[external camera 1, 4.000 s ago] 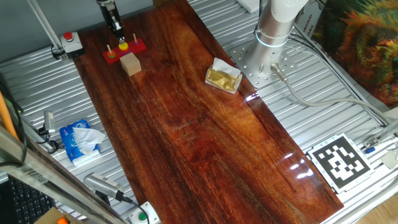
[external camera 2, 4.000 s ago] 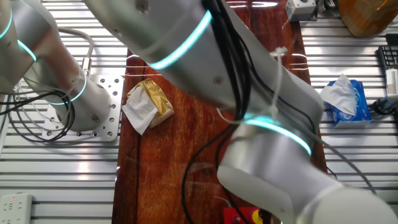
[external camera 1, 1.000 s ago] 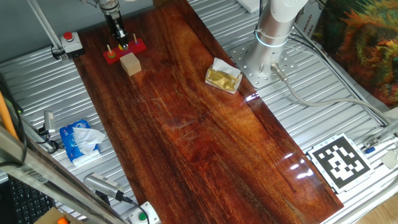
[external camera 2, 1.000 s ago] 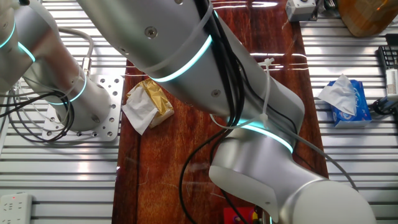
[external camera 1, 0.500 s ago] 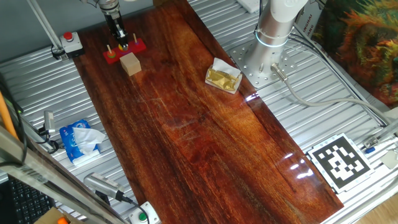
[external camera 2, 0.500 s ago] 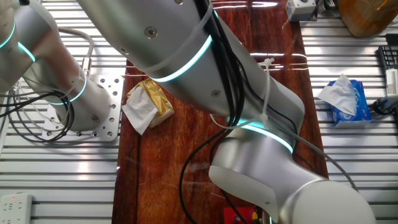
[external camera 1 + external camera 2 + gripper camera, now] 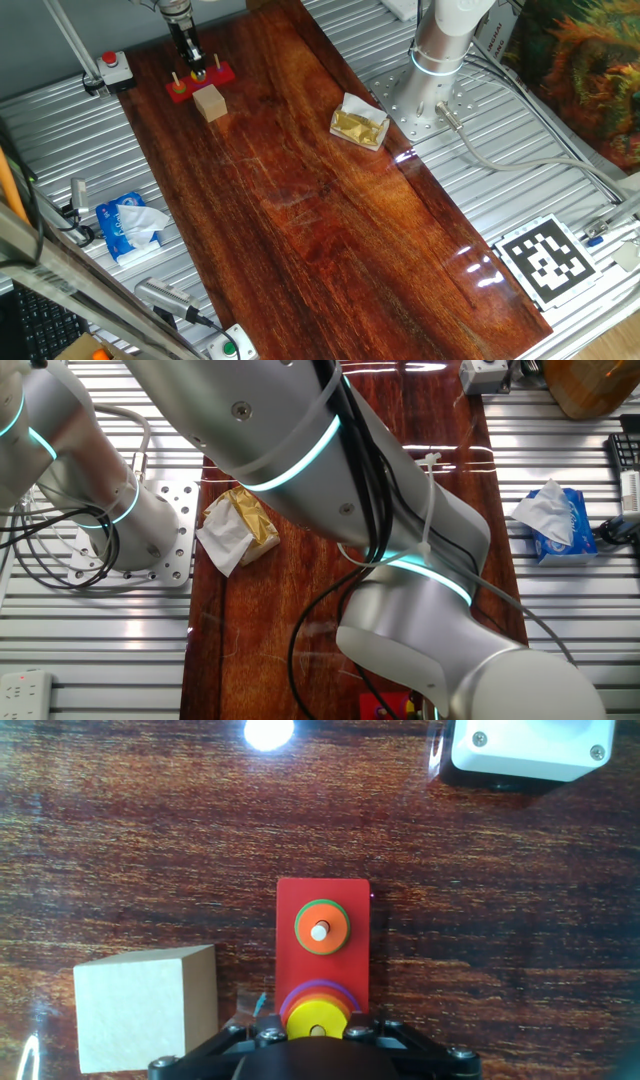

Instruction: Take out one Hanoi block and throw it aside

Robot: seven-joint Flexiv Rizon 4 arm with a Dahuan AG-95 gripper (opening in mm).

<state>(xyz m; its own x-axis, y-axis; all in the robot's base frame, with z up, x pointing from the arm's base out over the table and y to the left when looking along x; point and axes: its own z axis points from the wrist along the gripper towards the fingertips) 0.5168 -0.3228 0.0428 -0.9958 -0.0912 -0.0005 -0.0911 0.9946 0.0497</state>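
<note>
The Hanoi block, a small yellow disc with a dark centre hole, tops a stack of orange and purple rings on the near peg of a red base. A second peg holds an orange and green disc. My gripper stands straight over the yellow disc, and its jaws sit against both sides of it. In one fixed view the gripper is down on the red base at the far left of the table. A tan cube sits just left of the base.
A white box is beyond the base at the upper right. A crumpled gold and white wrapper lies at the table's edge by the arm's base. A blue tissue pack lies off the left edge. The arm fills the other fixed view.
Since four seconds ago the gripper has come down onto the stack, hiding the yellow disc in one fixed view. Nothing has moved in the last second.
</note>
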